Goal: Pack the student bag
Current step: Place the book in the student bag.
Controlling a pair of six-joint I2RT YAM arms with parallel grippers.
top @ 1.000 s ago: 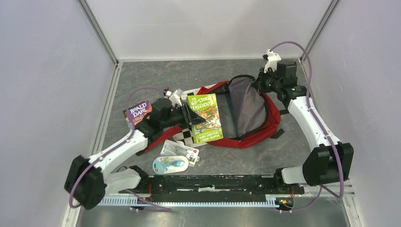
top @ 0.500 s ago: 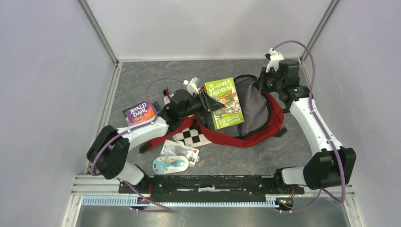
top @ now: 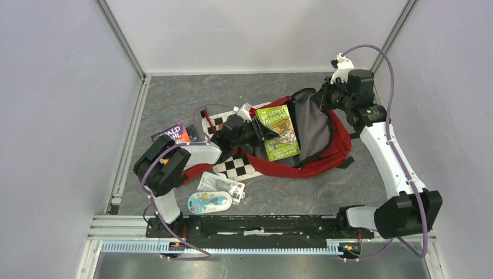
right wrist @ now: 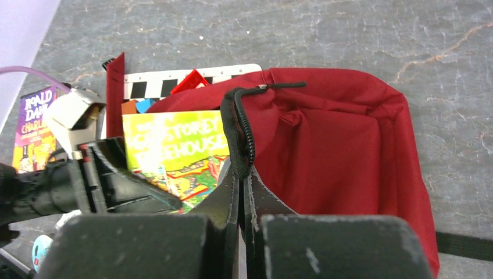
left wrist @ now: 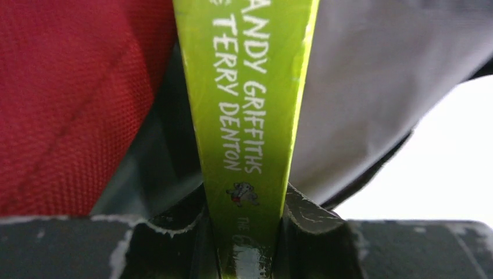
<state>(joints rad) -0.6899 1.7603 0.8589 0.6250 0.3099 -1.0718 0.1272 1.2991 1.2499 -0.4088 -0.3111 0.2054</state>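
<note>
Left gripper (left wrist: 247, 224) was clamped narrow on the spine side of the green book (left wrist: 250, 104), which stood edge-on between the jaws. Gripping by the spine side left the rest of the book free to lead into the opening. Its far edge pointed into the gap beside the grey lining (left wrist: 372, 87). In the top view it lay tilted over the bag mouth, partly in and not let go.

Right gripper (right wrist: 241, 174) was pinched shut on the zip edge (right wrist: 239, 116) of the bag (right wrist: 343, 151), pulling that rim up and back. This was probably to hold the mouth open so the book had a slot to slide through.

The bag lay on its side mid-table (top: 174, 99), toward the right, with its mouth facing the left arm. The right arm reached it from the far right corner.

The step looked like inserting the first book. Sagging lining could snag its corner.

Not yet packed:
- The Dahl book (top: 170, 133) lay flat left of the left arm.
- A checker card (top: 238, 167) lay at the bag's near-left edge.
- A white packet (top: 220, 185) and a blue packet (top: 209, 202) lay near the base rail.
</note>
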